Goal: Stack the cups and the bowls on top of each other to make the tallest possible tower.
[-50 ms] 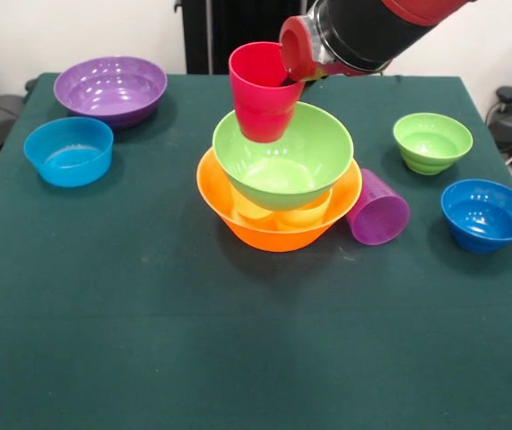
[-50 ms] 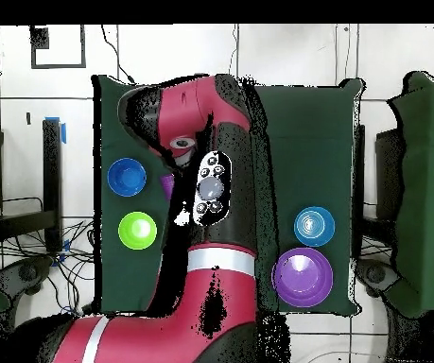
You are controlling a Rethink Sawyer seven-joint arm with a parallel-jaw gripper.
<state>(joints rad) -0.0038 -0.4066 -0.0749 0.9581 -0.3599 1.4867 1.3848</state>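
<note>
**Red-pink cup held above the green bowl on the tower**

Red-pink and ribbed, the cup (image 1: 263, 92) hung upright over the far rim of the large lime green bowl (image 1: 283, 154), with the hand (image 1: 293, 79) reaching into its mouth from the right. Whether the hand was clamped on the cup wall or merely inside it could not be told, since the cup hid the fingertips. The green bowl sat tilted inside the large orange bowl (image 1: 278, 208), and two yellowish cups (image 1: 282, 211) showed beneath it, resting in the orange bowl. A purple cup (image 1: 377, 209) lay on its side against the orange bowl's right edge. On the dark green surface (image 1: 148, 340), a large purple bowl (image 1: 110, 89) stood at the far left with a small blue bowl (image 1: 69, 150) just in front of it. At the right stood a small lime green bowl (image 1: 432, 141) and a second small blue bowl (image 1: 486, 213). From overhead, the red arm (image 2: 211, 189) covered the tower.
</note>
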